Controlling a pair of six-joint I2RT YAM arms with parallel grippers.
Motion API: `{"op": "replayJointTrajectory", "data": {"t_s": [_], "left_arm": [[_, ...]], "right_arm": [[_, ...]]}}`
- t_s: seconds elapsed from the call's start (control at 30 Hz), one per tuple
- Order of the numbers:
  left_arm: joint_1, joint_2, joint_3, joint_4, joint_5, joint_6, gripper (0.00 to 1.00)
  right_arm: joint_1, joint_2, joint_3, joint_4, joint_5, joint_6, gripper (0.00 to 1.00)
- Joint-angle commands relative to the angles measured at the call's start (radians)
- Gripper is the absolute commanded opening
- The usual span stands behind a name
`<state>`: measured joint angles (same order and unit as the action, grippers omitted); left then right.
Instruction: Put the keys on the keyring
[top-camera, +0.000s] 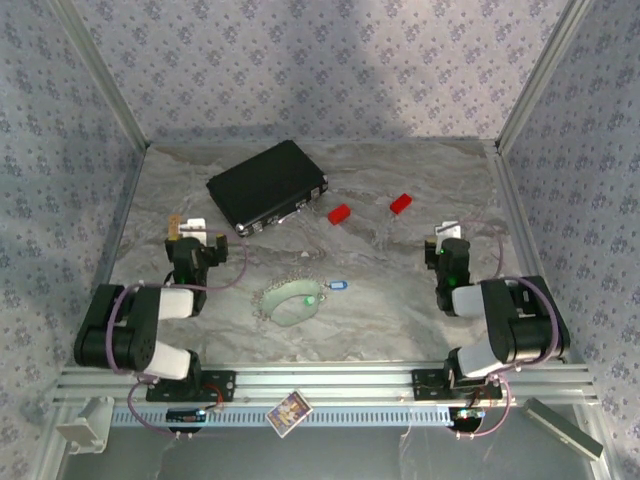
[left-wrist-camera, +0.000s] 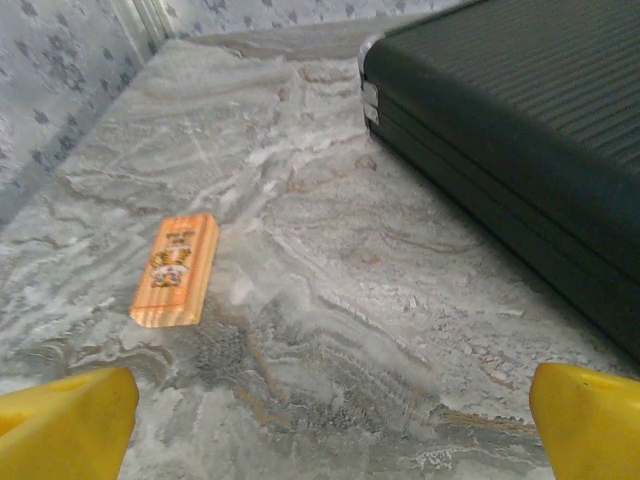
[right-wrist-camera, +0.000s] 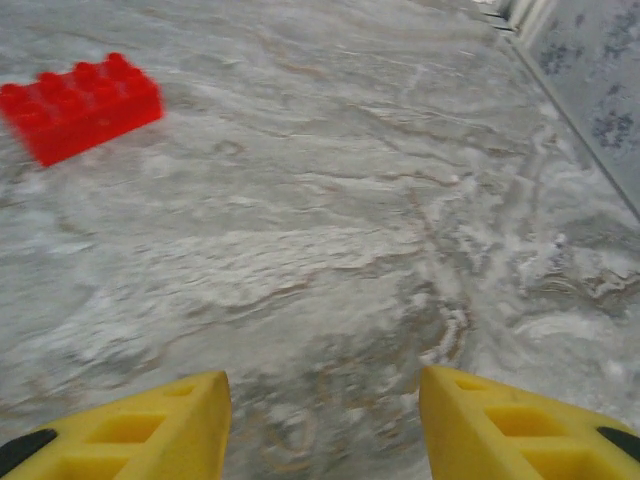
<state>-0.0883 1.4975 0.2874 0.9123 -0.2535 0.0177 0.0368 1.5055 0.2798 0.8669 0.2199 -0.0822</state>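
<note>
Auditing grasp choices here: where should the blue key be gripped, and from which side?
Probably by its blue head, straight down from above: the blue key lies flat on the table beside the chain, too thin for a sideways pinch. The half-open right end effector is nearer.

- Walls (top-camera: 300, 60): pale grey-blue panels with a small repeating floral print, enclosing three sides.
- Tabletop (top-camera: 380, 330): grey marble pattern with brownish veins, evenly lit.
- Frame posts (top-camera: 100, 78): silvery metal, slanting at the rear corners.
- Rail (top-camera: 330, 382): slotted metal along the near edge.
</note>
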Motion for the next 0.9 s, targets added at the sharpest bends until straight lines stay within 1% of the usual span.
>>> {"op": "replayJointTrajectory", "data": {"t_s": [0.0,0.03,0.07,0.1,0.13,0.17,0.4,0.43,0.5,0.53,0.77,0.8,0.83,0.87], "left_arm": [[0.013,0.043,0.016,0.127,0.064,0.02,1.0],[0.018,0.017,0.032,0.049,0.097,0.022,1.0],[0.03,0.028,0.035,0.066,0.135,0.024,1.0],[0.032,0.037,0.043,0.064,0.117,0.017,1.0],[0.032,0.029,0.069,-0.001,0.094,0.002,1.0],[0.039,0.032,0.085,-0.026,0.086,-0.011,1.0],[0.053,0.034,0.102,-0.056,0.104,-0.021,1.0],[0.058,0.036,0.107,-0.059,0.118,-0.022,1.0],[0.085,0.039,0.129,-0.104,0.179,-0.033,1.0],[0.09,0.041,0.131,-0.105,0.189,-0.035,1.0],[0.095,0.041,0.134,-0.11,0.201,-0.036,1.0],[0.095,0.041,0.131,-0.105,0.202,-0.036,1.0],[0.095,0.04,0.131,-0.106,0.201,-0.035,1.0],[0.096,0.041,0.131,-0.103,0.2,-0.036,1.0]], "right_arm": [[-0.033,0.007,0.093,-0.047,-0.065,0.059,0.56],[-0.037,0.022,0.102,-0.032,-0.081,0.058,0.57],[-0.04,0.026,0.094,-0.002,-0.08,0.059,0.58],[-0.04,0.013,0.104,-0.052,-0.077,0.062,0.6],[-0.042,0.021,0.1,-0.026,-0.08,0.062,0.61],[-0.042,0.02,0.101,-0.03,-0.079,0.062,0.62],[-0.044,0.018,0.104,-0.038,-0.085,0.062,0.65],[-0.043,0.017,0.104,-0.041,-0.084,0.062,0.65],[-0.044,0.018,0.105,-0.04,-0.084,0.062,0.66],[-0.044,0.018,0.104,-0.041,-0.084,0.062,0.66],[-0.048,0.017,0.106,-0.045,-0.094,0.065,0.7],[-0.049,0.018,0.105,-0.044,-0.093,0.065,0.8],[-0.049,0.016,0.106,-0.044,-0.094,0.065,0.99],[-0.049,0.016,0.105,-0.042,-0.094,0.064,0.99]]}}
